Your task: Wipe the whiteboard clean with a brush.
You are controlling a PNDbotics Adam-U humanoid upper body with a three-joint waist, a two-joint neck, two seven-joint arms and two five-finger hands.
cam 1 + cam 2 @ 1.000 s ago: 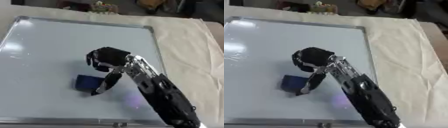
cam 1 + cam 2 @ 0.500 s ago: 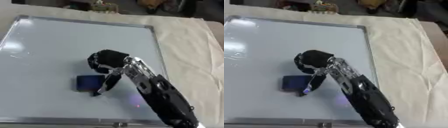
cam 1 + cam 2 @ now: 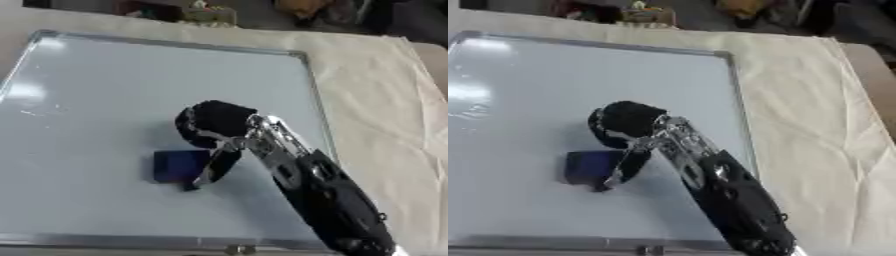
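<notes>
A whiteboard (image 3: 114,80) with a silver frame lies flat on the cloth-covered table, and I make out no marks on it. A small dark blue brush (image 3: 178,165) lies on the board's lower middle. My right hand (image 3: 213,124) comes in from the lower right and sits just above and to the right of the brush. Its fingers are curled into a ball. The thumb (image 3: 216,167) reaches down along the brush's right edge and touches it. The underside of the hand is hidden. My left hand is in neither view.
Cream cloth (image 3: 385,100) covers the table to the right of the board. Small cluttered items (image 3: 206,12) stand past the far edge. The board's near frame (image 3: 131,242) runs along the bottom. Glare brightens the board's left side (image 3: 26,92).
The hand has edged slightly toward the near edge of the board. The brush stays at nearly the same spot, with the thumb still against it.
</notes>
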